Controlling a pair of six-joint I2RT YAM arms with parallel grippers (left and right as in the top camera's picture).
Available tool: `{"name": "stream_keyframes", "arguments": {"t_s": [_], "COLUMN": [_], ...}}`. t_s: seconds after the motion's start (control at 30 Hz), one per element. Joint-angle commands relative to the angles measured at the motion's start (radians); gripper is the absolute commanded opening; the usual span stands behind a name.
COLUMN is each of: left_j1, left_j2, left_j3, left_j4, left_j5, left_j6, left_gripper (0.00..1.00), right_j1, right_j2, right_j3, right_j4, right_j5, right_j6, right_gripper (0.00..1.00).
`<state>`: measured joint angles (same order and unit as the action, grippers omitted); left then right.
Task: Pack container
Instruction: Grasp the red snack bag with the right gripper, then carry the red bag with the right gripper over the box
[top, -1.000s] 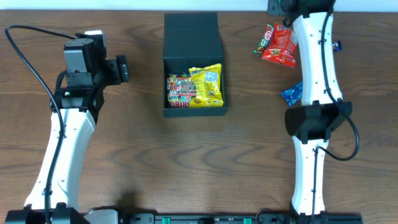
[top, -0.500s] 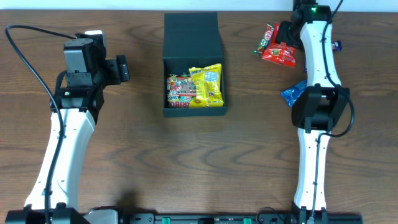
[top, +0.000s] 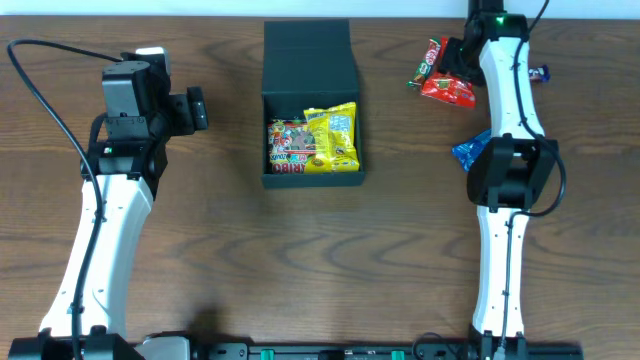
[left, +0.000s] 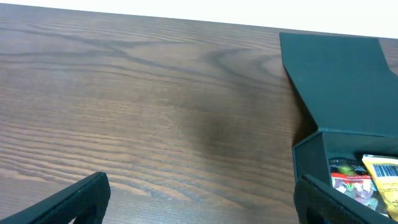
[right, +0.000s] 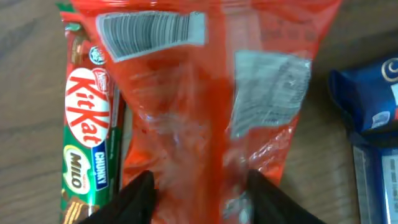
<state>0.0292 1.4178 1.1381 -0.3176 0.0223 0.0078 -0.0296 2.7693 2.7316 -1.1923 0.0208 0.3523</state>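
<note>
The container (top: 310, 100), a dark box, sits on the wooden table (top: 300, 260) at the far centre, between the two arms, with its flap lid (top: 309, 55) folded back flat toward the far edge. Inside, a yellow snack packet (top: 332, 137) lies on the right side, partly overlapping a multicoloured packet (top: 285, 148) on the left; both are within the walls. The left wrist view confirms the lid (left: 336, 81) laid open and shows the box wall (left: 309, 163) with the two packets just visible over its rim. The left gripper (top: 196, 110) is well apart from the box on its left side, pointing toward the far edge, jaws spread wide with nothing between them; in its own view the fingertips (left: 81, 196) stand at the lower corners over bare table. The right gripper (top: 455, 62) is at the far right of the table, over a red packet (top: 447, 90). In the right wrist view the fingers (right: 134, 199) sit on either side of the red packet's (right: 205, 106) lower edge, closing on it. A green KitKat Milo bar (right: 87, 143) lies touching the red packet's left side, and blue packets (right: 373, 118) lie just beside it on the right. From overhead, another blue packet (top: 466, 152) shows partly hidden by the right arm.
</note>
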Motion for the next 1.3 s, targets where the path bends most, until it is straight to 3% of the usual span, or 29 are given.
{"name": "stream_keyframes", "arguments": {"t_s": [0.0,0.3,0.6,0.9,1.07,1.27], "left_j1": [0.004,0.004,0.004,0.004,0.004,0.004], "left_j2": [0.010,0.010,0.010,0.010,0.010,0.010], "left_j3": [-0.006,-0.006,-0.006,-0.006,-0.006,-0.006], "left_j4": [0.002,0.001,0.002,0.018,0.033,0.034], "left_j5": [-0.007,-0.007,-0.007,-0.007,-0.012,-0.060], "left_j6": [0.016,0.016,0.016,0.016,0.016,0.016], "left_gripper": [0.95,0.96,0.95,0.95,0.95,0.95], "right_j1": [-0.003,-0.003,-0.003,0.043,0.144,0.327], "right_j2": [0.025,0.025,-0.032,-0.295,-0.383,-0.367], "right_j3": [0.008,0.008,0.019,0.021,0.021,0.021], "right_j4": [-0.001,-0.001,-0.018,-0.037,-0.085,-0.145], "right_j5": [-0.011,-0.010,-0.003,0.076,0.074,0.000], "right_j6": [0.011,0.015,0.014,-0.016,-0.016,0.028], "right_gripper": [0.36,0.01,0.01,0.01,0.01,0.01]}}
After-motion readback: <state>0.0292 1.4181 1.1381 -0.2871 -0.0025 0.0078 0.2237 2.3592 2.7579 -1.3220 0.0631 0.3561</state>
